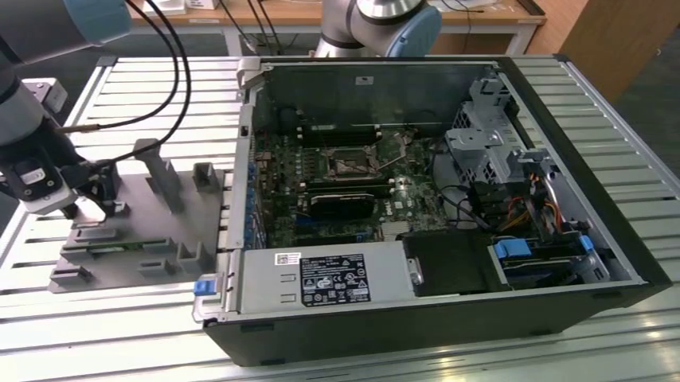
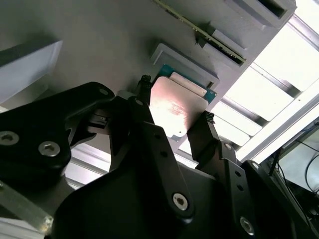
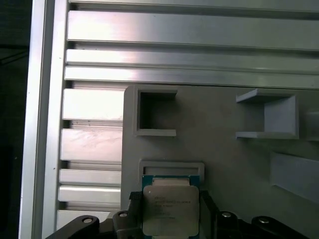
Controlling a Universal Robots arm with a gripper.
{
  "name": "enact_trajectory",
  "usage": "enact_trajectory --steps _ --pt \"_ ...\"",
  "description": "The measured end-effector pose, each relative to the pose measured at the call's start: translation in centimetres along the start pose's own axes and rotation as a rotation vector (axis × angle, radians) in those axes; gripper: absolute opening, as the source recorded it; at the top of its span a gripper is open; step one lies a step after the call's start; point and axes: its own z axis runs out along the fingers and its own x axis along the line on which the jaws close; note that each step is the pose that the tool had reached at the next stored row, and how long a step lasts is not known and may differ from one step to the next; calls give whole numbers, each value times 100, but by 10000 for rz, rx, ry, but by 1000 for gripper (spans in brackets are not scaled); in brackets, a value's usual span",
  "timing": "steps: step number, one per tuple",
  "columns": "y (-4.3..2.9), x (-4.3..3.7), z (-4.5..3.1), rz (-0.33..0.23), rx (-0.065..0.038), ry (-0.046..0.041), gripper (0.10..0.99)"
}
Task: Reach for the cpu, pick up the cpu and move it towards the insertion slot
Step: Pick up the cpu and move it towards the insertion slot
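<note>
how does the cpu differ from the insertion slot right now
The cpu is a pale silvery plate; the insertion slot is a dark recess in a metal frame. The cpu is gripped by the tool over the grey fixture, outside the computer case; the insertion slot lies on the green board inside it. Both are square.

The gripper [image 3: 171, 221] is clamping the cpu [image 3: 171, 208], fingers [image 3: 208, 216] at its 3 and 9 o'clock; a fixture pocket [image 3: 155, 112] is lying at 12 o'clock.
</note>
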Motion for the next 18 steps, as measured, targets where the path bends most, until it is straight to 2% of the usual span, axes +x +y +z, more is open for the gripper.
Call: enact_trajectory --steps 18 --pt "4 0 -78 0 0 0 541"
